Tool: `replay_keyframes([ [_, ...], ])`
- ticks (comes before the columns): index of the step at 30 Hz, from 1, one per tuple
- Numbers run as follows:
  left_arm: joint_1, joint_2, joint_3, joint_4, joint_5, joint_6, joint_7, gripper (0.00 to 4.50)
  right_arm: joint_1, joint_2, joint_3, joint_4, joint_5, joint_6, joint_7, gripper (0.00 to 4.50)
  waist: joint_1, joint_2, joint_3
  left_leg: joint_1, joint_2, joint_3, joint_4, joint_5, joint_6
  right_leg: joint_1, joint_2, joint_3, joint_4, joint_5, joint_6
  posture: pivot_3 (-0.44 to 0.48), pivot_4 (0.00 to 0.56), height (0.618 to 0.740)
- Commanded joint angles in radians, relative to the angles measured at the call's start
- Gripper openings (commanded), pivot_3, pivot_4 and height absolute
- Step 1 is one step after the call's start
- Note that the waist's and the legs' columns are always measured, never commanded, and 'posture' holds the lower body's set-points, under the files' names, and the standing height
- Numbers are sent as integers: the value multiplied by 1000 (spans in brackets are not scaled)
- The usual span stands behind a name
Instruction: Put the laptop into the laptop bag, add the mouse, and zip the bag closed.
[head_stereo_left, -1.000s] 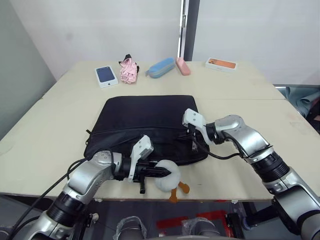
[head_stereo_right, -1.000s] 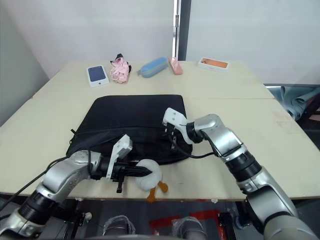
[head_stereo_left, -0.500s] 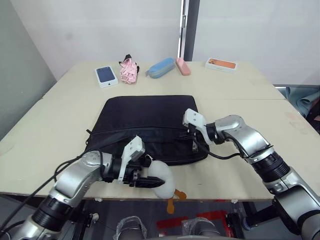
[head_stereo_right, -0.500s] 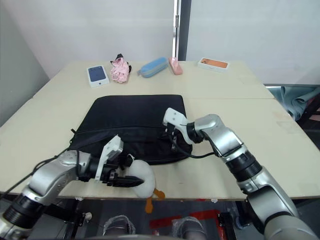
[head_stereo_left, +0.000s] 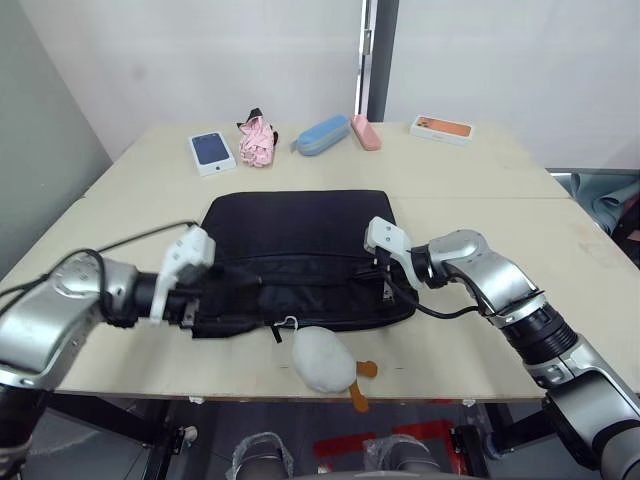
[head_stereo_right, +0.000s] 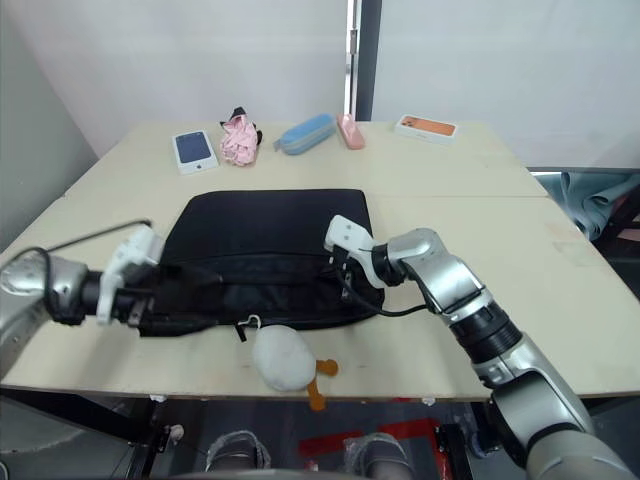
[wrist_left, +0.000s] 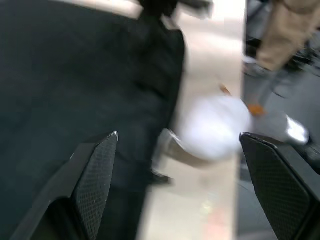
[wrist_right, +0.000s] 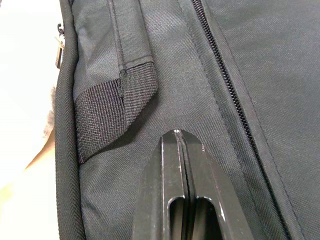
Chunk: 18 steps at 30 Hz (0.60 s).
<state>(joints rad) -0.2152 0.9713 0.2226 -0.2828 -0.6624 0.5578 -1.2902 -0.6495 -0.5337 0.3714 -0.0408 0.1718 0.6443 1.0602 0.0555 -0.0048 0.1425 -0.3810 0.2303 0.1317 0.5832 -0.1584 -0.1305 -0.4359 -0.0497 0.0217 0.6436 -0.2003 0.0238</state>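
Observation:
The black laptop bag (head_stereo_left: 300, 235) lies flat in the middle of the table, its zipper (wrist_right: 220, 75) running along the top face. My left gripper (head_stereo_left: 240, 298) stands open over the bag's front left corner, holding nothing. A white plush duck (head_stereo_left: 322, 360) hangs by a short cord from the bag and rests at the table's front edge; in the left wrist view the duck (wrist_left: 212, 127) lies beyond the spread fingers. My right gripper (wrist_right: 176, 135) is shut, its tips pressed on the bag's fabric near the front right corner beside a strap end (wrist_right: 117, 107). The laptop and the mouse are out of view.
Along the table's far side lie a boxed blue phone (head_stereo_left: 212, 152), a pink crumpled cloth (head_stereo_left: 258, 140), a blue pouch (head_stereo_left: 322, 135), a small pink case (head_stereo_left: 366, 132) and an orange box (head_stereo_left: 441, 128). The table's front edge (head_stereo_left: 450, 398) runs just in front of the duck.
My left gripper opened, let go of the plush duck and swung left to the bag's front left corner. The duck dropped onto the table edge. The right arm stayed put.

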Motion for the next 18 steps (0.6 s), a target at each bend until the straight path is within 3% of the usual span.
replay_keyframes([
  [1,-78,-12,52,60,-21,-64,-12,4075,-15,0,-64,-19,44,2,4,0,1,0,0,0,0,0,0,0,0,0,0,0,0,0,0,0,150,740],
  [6,-193,-91,-56,131,55,-187,-36,4075,17,-61,-193,-151,176,90,28,0,15,0,0,-1,0,0,0,0,0,-1,0,0,0,0,0,0,150,740],
  [7,-205,-105,-79,146,69,-210,-52,3850,30,-78,-218,-183,203,109,32,0,20,0,0,-2,0,0,0,0,0,-1,0,0,-1,0,0,0,150,740],
  [9,-233,-138,-128,205,105,-259,-79,3331,72,-126,-289,-264,275,158,45,0,31,0,0,-2,0,0,-1,0,0,-1,0,0,-2,0,0,0,150,740],
  [18,-412,-312,-303,595,285,-566,-224,135,288,-260,-674,-581,635,384,-53,0,52,0,0,-1,0,1,-1,0,0,0,0,1,-2,0,0,0,150,740],
])
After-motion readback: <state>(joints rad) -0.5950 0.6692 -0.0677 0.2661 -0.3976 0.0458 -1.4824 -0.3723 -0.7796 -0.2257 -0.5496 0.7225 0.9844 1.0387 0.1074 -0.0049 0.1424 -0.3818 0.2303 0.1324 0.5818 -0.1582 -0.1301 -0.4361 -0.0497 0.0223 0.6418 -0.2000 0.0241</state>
